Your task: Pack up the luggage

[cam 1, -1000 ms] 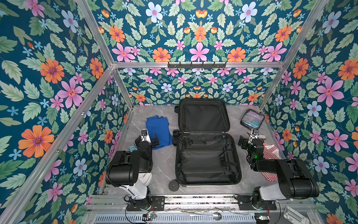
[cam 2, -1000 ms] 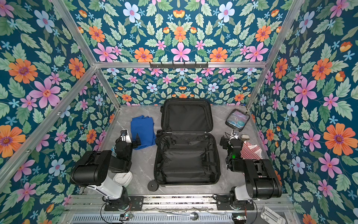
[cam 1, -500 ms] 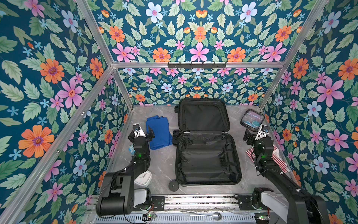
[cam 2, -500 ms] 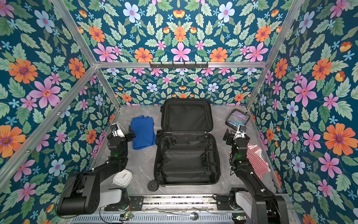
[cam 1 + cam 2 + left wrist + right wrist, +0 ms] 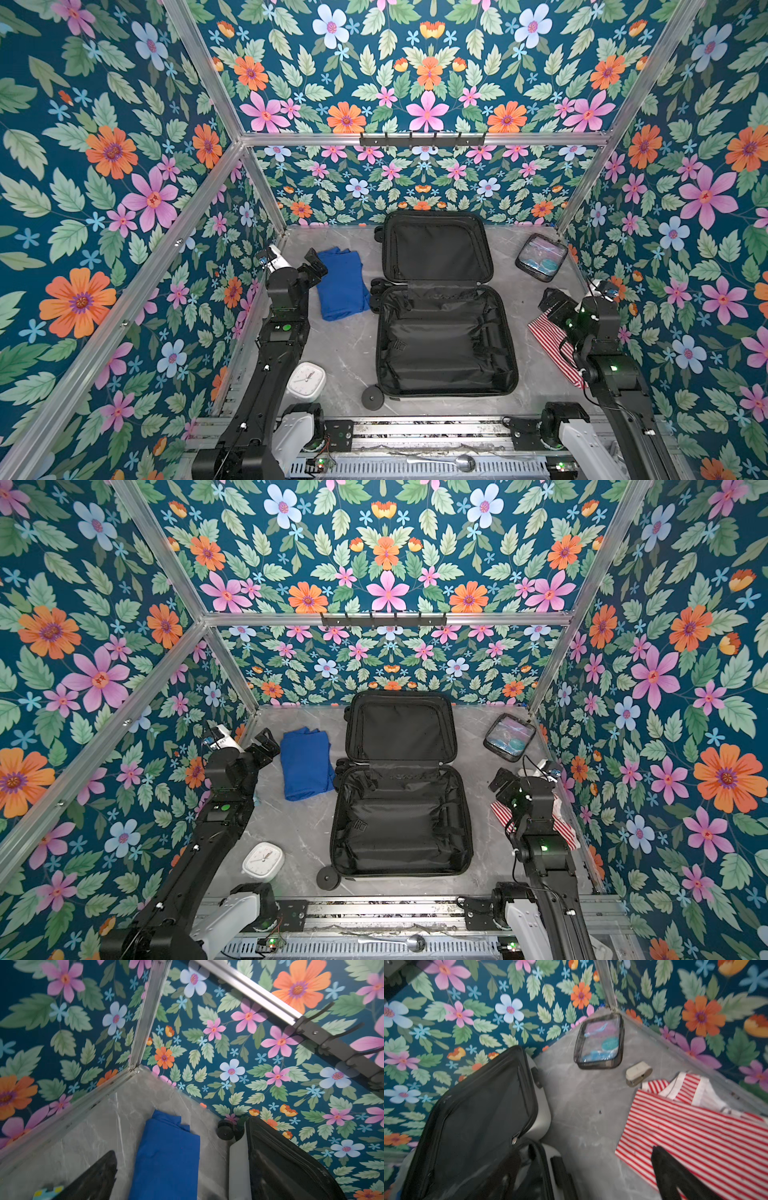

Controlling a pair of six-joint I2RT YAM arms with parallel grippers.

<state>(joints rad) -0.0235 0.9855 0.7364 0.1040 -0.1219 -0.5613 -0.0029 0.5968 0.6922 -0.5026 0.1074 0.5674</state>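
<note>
The luggage (image 5: 444, 345) (image 5: 399, 825) lies open mid-table, with black lining, an empty lower half and its lid lying flat towards the back wall. A folded blue cloth (image 5: 343, 286) (image 5: 166, 1157) lies to its left. My left gripper (image 5: 316, 266) (image 5: 266, 746) hangs open at that cloth's left edge, holding nothing; one dark finger (image 5: 97, 1174) shows beside the cloth. A red-and-white striped cloth (image 5: 552, 340) (image 5: 695, 1130) lies to the right. My right gripper (image 5: 550, 301) (image 5: 500, 781) is open over its near corner, one finger (image 5: 675, 1172) above the stripes.
A clear toiletry pouch (image 5: 541, 262) (image 5: 600, 1045) sits at the back right corner. A small pale clip-like item (image 5: 638, 1073) lies between it and the striped cloth. A white clock (image 5: 305, 380) stands at the front left by the left arm. Patterned walls close in on three sides.
Both arms have stretched from the front towards the back. Both grippers have risen well above the table. The white clock has come into fuller view.
</note>
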